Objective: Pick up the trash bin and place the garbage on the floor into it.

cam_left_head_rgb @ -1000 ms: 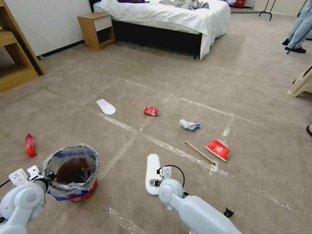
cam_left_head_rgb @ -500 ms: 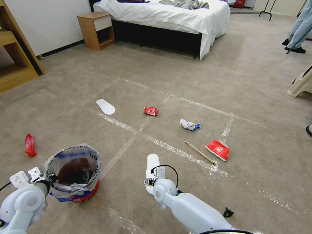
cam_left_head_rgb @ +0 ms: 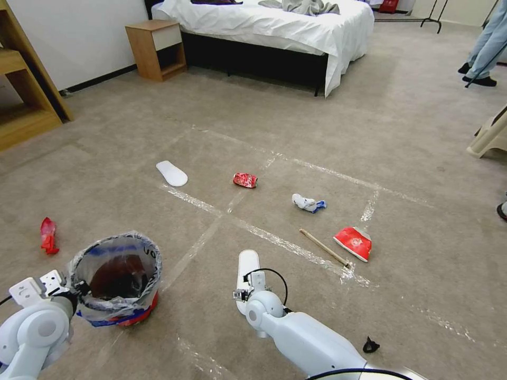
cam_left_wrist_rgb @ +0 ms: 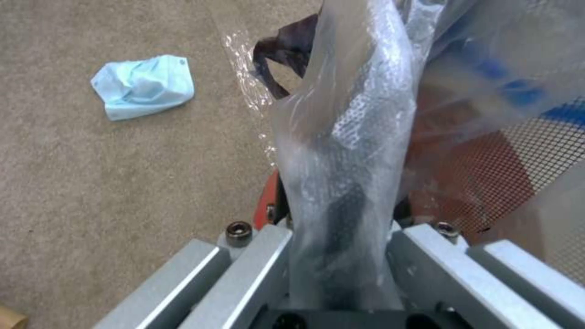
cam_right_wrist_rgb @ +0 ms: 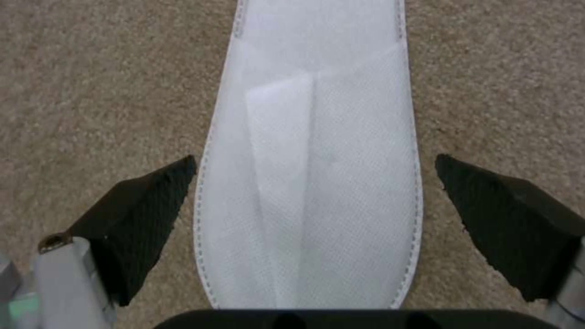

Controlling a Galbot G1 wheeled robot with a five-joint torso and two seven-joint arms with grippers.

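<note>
A: In the head view, where is the trash bin [cam_left_head_rgb: 117,282]?

B: It sits low on the robot's left, on the carpet floor [cam_left_head_rgb: 158,116]. It is red, with a clear bag liner marked in blue. The left gripper [cam_left_head_rgb: 79,289] touches its rim.

A: Is there room to move?

B: Yes. The bed [cam_left_head_rgb: 274,26] and nightstand [cam_left_head_rgb: 156,48] are far back. Litter is spread out: 1 far slipper [cam_left_head_rgb: 171,173], a red can [cam_left_head_rgb: 245,180], a tissue [cam_left_head_rgb: 308,203], a stick [cam_left_head_rgb: 325,247], a red carton [cam_left_head_rgb: 354,243], a red wrapper [cam_left_head_rgb: 48,235].

A: And the right gripper [cam_left_head_rgb: 244,294]?

B: It is over the near slipper [cam_left_head_rgb: 247,272], between the tape strips [cam_left_head_rgb: 274,240].

A: The left wrist view?

B: The left gripper [cam_left_wrist_rgb: 341,256] pinches the bag [cam_left_wrist_rgb: 347,137] and rim tight. A blue face mask lies apart on the carpet.

A: The right wrist view?

B: The right gripper [cam_right_wrist_rgb: 314,201] is spread wide. Its 2 black fingertips [cam_right_wrist_rgb: 155,201] sit on each side of the white slipper [cam_right_wrist_rgb: 317,160], not touching it.
</note>
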